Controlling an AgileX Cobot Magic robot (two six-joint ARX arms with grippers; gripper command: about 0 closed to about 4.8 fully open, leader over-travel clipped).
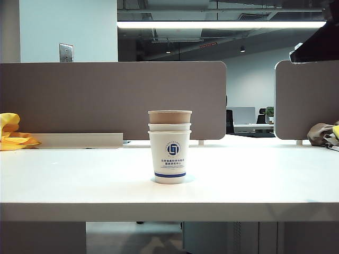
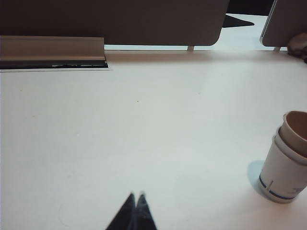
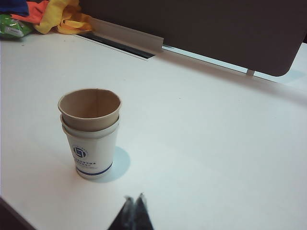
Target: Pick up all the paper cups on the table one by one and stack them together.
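Note:
The paper cups (image 1: 169,151) stand nested in one upright stack at the middle of the table (image 1: 63,180): a white cup with a blue logo outside, a second white rim above it, the brown cup (image 3: 90,106) innermost on top. In the exterior view only my right arm shows, at the top right corner. My left gripper (image 2: 136,195) is shut with nothing in it, hovering over bare table, with the stack (image 2: 286,165) apart from it at the view's edge. My right gripper (image 3: 134,197) is shut and empty too, a short way from the stack (image 3: 91,136).
Grey partition panels (image 1: 114,98) run along the back of the table, with a grey cable tray (image 1: 79,139) at their foot. Yellow cloth (image 1: 10,135) lies at the back left, and more cloth (image 1: 324,135) at the back right.

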